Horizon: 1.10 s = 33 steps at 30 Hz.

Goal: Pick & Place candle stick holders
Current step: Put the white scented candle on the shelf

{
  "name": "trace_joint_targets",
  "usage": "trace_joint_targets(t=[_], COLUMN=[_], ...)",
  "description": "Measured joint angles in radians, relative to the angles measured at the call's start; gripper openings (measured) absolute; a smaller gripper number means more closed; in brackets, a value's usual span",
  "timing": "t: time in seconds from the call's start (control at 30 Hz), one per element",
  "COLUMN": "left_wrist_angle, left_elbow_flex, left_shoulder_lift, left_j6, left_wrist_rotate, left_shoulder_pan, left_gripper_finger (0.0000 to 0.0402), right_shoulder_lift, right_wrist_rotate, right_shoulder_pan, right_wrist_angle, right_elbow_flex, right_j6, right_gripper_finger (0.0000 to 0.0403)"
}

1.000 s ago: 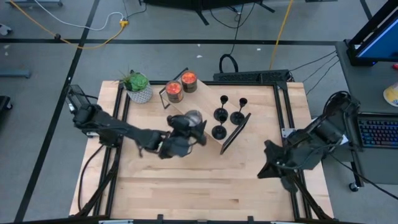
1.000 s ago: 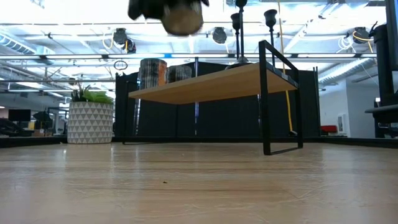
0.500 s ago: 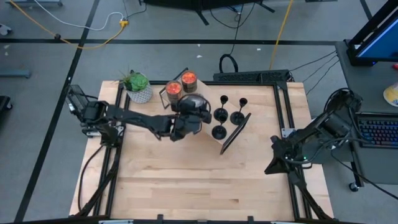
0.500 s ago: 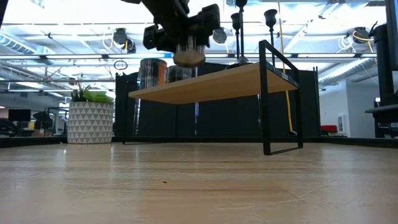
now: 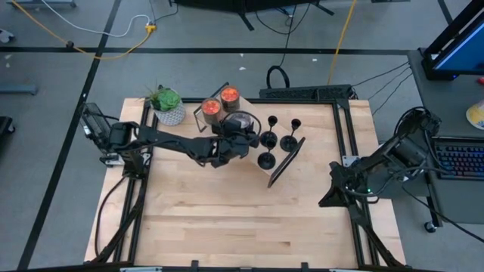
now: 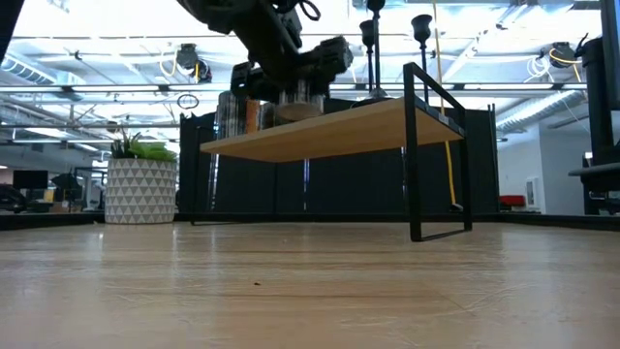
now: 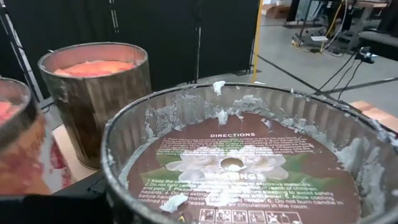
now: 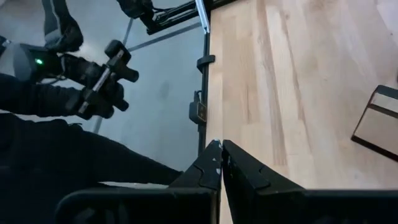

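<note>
Three small matte-black candle stick holders point(image 5: 274, 138), each with disc base, thin stem and cup top, stand close together on the right part of a low light-wood shelf with a thin black metal frame point(image 5: 287, 160), at the far middle of the table. No gripper is on them.

The left gripper point(image 5: 236, 136) is over the shelf just left of the holders, carrying a used ribbed glass candle jar with wax scraps on its wall and a printed label at the bottom point(image 7: 249, 162). The wrist view looks straight into the jar, so it is evidently clasped, though the fingers themselves are hidden. In the low view the jar's base sits at or just above the shelf top point(image 6: 300, 109); contact cannot be told.

Two full ribbed jars of orange-red wax point(image 5: 221, 104) stand at the shelf's far left end.

Judgement: the holders look placed; the jar is about to be set down.

The right gripper point(image 8: 221, 163) waits over the table's right part, fingers pressed together, empty.

Surface: pale butcher-block table point(image 5: 242, 227) in a black frame, small green plant in a white patterned pot point(image 5: 168, 106) at the far left corner. Room: grey floor, cables, keyboard point(image 5: 460, 160) at right.
</note>
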<state>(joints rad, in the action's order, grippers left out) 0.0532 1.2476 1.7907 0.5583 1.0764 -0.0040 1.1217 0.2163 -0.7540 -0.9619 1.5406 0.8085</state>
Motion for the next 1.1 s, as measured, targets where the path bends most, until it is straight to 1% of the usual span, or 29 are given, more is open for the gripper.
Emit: trace_joint_targets(t=[0.17, 0.43, 0.57, 0.73, 0.93, 1.03, 1.1], left_wrist_angle=[0.009, 0.009, 0.006, 0.0, 0.002, 0.002, 0.002], left_elbow_flex=[0.0, 0.0, 0.0, 0.0, 0.0, 0.0, 0.0], left_shoulder_lift=[0.031, 0.054, 0.054, 0.054, 0.054, 0.054, 0.054], left_j6=[0.008, 0.013, 0.009, -0.007, -0.01, -0.014, -0.013], left_wrist_rotate=[0.002, 0.011, 0.012, 0.007, 0.005, 0.005, 0.005], left_shoulder_pan=[0.011, 0.038, 0.048, 0.052, 0.052, 0.05, 0.048], left_gripper_finger=[0.0345, 0.0345, 0.0345, 0.0386, 0.036, 0.0361, 0.0372], right_shoulder_lift=[0.0, 0.0, 0.0, 0.0, 0.0, 0.0, 0.0], right_wrist_rotate=[0.046, 0.053, 0.089, 0.098, 0.098, 0.098, 0.099], right_shoulder_pan=[0.0, 0.001, 0.001, 0.001, 0.001, 0.001, 0.001], right_wrist_angle=[0.004, 0.007, 0.007, 0.007, 0.007, 0.007, 0.007], right_elbow_flex=[0.0, 0.0, 0.0, 0.0, 0.0, 0.0, 0.0], right_j6=[0.017, 0.05, 0.07, 0.07, 0.07, 0.07, 0.07], right_gripper_finger=[0.0006, 0.0006, 0.0006, 0.0006, 0.0006, 0.0006, 0.0006])
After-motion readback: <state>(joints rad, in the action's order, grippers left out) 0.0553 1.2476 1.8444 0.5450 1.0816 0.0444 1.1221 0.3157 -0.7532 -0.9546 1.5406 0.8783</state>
